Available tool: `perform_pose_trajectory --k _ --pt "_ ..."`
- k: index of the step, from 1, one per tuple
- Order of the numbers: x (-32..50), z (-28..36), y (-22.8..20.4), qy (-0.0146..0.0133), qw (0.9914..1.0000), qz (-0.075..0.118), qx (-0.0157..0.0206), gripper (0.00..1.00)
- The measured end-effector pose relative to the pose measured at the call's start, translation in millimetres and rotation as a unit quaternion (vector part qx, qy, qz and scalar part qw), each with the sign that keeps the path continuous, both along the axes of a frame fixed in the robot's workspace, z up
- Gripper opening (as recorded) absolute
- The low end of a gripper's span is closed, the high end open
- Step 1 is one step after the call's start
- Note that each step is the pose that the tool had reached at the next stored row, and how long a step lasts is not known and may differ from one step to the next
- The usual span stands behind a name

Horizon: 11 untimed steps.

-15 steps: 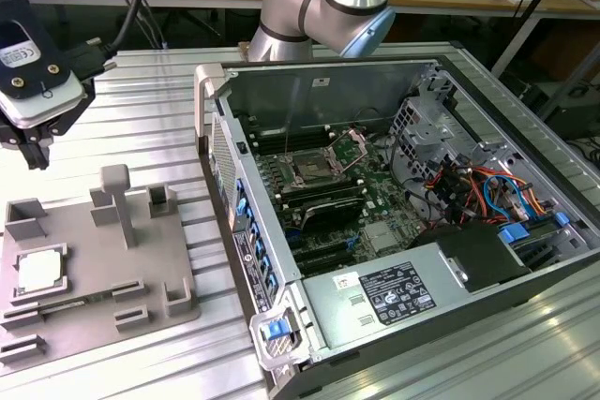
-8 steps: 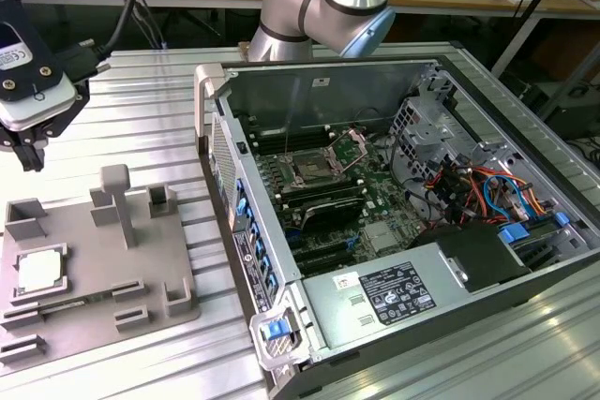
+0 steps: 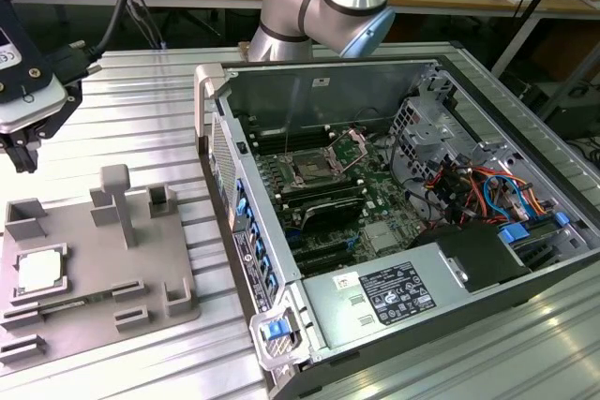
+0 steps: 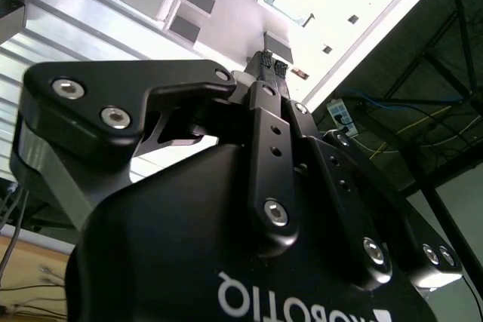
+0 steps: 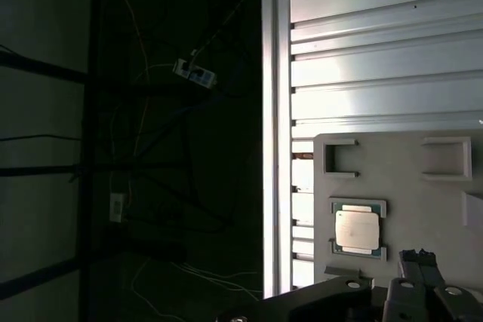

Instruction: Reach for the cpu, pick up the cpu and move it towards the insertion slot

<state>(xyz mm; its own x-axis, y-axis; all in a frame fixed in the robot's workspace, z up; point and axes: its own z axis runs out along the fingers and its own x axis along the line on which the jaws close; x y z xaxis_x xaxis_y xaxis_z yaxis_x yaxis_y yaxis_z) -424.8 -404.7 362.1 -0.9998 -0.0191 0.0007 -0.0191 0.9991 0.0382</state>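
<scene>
Silvery cpu (image 3: 39, 272) seated in grey tray (image 3: 94, 269), untouched, directly below tool (image 3: 21, 155). I read tool tips together, empty. Insertion slot (image 3: 309, 172) well apart, toward exterior view's right.

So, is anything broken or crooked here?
Nothing stands out. The cpu lies flat and square in its nook on the grey tray. The end effector hangs near it, not touching.
</scene>
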Motion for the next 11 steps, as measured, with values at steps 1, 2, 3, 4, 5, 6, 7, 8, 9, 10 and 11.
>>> perform_pose_trajectory --k 1,2,3,4,5,6,7,8,9,10,11 --pt "-0.6 -0.1 0.0 0.0 1.0 0.0 0.0 0.11" --pt "-1.4 -0.2 -0.1 0.0 1.0 0.0 0.0001 0.11" --pt "-1.8 -0.2 -0.1 0.0 1.0 0.0 0.0 0.11" --pt "-2.1 -0.3 -0.1 0.0 1.0 0.0 0.0 0.11" --pt "-2.5 -0.3 -0.1 0.0 1.0 0.0 0.0 0.11" --pt "-2.8 -0.4 -0.2 0.0 1.0 0.0 0.0 0.11" --pt "-3.2 -0.5 -0.2 0.0 1.0 0.0 0.0001 0.11" --pt "-3.3 -0.5 -0.2 0.0 1.0 0.0 0.0001 0.11" --pt "-3.5 -0.5 -0.2 0.0 1.0 0.0 0.0 0.11" --pt "-3.6 -0.6 -0.2 0.0 1.0 0.0 0.0 0.11" --pt "-3.7 -0.6 -0.2 0.0 1.0 0.0 0.0001 0.11"
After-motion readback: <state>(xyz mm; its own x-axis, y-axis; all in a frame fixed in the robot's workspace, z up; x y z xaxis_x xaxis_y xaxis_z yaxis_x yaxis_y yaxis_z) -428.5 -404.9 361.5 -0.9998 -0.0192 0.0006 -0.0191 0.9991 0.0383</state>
